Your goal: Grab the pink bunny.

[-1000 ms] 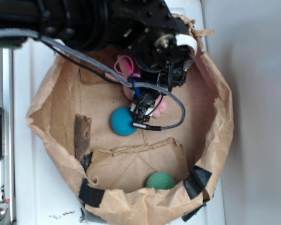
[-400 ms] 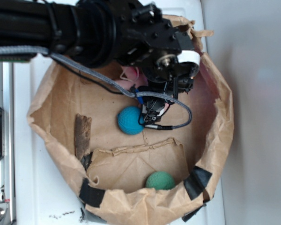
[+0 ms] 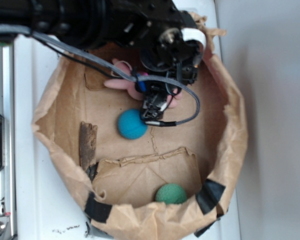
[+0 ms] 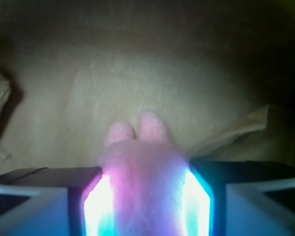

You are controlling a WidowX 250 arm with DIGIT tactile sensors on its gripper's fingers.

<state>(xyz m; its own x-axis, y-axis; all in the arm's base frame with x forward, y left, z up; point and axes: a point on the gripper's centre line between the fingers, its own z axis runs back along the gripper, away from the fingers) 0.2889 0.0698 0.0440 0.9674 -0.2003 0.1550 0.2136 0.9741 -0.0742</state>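
The pink bunny (image 3: 121,82) lies inside the brown paper bag, its pale ears sticking out to the left from under the black arm. My gripper (image 3: 157,101) is down over its body. In the wrist view the fuzzy pink bunny (image 4: 143,169) fills the space between the two glowing pads (image 4: 97,206), touching both, and two rounded pink ends point away toward the bag floor. The gripper (image 4: 145,177) is shut on it. Most of the bunny's body is hidden by the arm in the exterior view.
A teal-blue ball (image 3: 132,124) sits just below the gripper on the bag floor. A green ball (image 3: 170,193) rests near the front wall. A brown bark strip (image 3: 88,145) lies at left. The crumpled bag rim (image 3: 238,130) rings everything, patched with black tape (image 3: 97,206).
The arm shifted up and slightly left over the bunny. The bunny's ears now show farther left, and the teal-blue ball moved back to the left after being nudged right.
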